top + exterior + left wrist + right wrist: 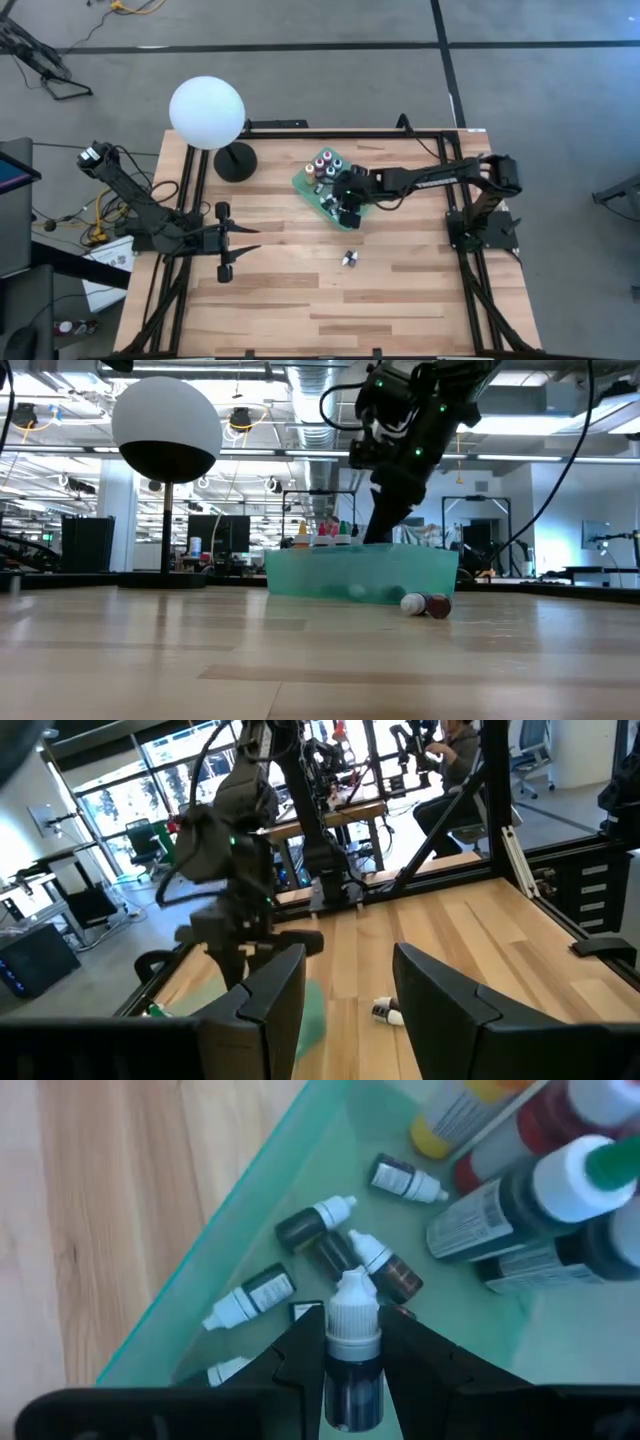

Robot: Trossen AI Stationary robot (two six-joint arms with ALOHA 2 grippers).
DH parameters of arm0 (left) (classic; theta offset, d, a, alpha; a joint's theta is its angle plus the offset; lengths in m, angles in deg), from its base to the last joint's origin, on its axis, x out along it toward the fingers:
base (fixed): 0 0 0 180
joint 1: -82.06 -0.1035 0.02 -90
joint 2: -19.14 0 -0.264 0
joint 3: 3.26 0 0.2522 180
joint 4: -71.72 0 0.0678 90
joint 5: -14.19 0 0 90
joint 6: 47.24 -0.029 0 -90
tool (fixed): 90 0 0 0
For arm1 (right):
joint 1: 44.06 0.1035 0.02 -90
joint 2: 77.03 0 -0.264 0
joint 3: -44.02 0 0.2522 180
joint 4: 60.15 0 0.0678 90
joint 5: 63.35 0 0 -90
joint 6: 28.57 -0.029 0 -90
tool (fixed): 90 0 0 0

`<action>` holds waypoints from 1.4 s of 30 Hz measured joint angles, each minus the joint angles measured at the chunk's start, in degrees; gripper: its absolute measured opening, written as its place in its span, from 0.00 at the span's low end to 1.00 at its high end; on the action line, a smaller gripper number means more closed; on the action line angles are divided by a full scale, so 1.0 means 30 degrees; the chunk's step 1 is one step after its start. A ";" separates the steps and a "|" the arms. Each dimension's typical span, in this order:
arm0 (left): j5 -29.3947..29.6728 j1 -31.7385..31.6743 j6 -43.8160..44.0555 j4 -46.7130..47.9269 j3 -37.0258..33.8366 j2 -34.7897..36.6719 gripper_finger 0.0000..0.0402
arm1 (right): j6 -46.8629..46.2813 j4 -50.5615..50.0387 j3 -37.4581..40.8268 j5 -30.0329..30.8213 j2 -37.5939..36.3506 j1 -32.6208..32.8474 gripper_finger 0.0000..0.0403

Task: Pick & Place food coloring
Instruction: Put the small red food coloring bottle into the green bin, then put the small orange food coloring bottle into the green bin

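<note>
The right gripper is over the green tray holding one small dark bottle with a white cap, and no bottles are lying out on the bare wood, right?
Not quite. The right gripper does hold a dark bottle over the green tray, but the high view shows two loose bottles lying on the wood in front of the tray.

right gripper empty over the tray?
No: in the right wrist view the right gripper is shut on a small dark food coloring bottle with a white cap, held above the translucent green plastic tray.
</note>
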 joint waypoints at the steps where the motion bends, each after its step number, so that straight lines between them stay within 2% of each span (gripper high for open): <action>1: 0.0005 0.0000 0.0005 0.0000 0.0000 0.0000 0.37 | -0.0151 0.0018 0.0001 -0.0167 0.0152 -0.0058 0.21; 16: 0.0015 -0.0015 -0.0007 0.0087 0.0007 0.0000 0.37 | -0.0504 -0.0059 -0.0006 -0.0186 0.0146 -0.0421 0.23; 26: 0.0022 -0.0015 0.0015 0.0095 0.0007 0.0000 0.37 | -0.0739 -0.0534 -0.0006 -0.0129 0.0146 -0.0229 0.44; 30: 0.0022 -0.0015 0.0015 0.0095 0.0007 0.0000 0.37 | -0.0370 -0.0469 -0.0006 -0.0110 0.0070 0.0275 0.49; 35: 0.0029 -0.0015 0.0015 0.0091 0.0015 0.0000 0.37 | 0.0405 -0.0651 0.0008 0.0015 -0.0998 0.1169 0.50; 42: 0.0109 -0.0015 0.0007 0.0137 0.0021 0.0000 0.37 | 0.1053 -0.1020 0.0001 0.0006 -0.3379 0.2387 0.45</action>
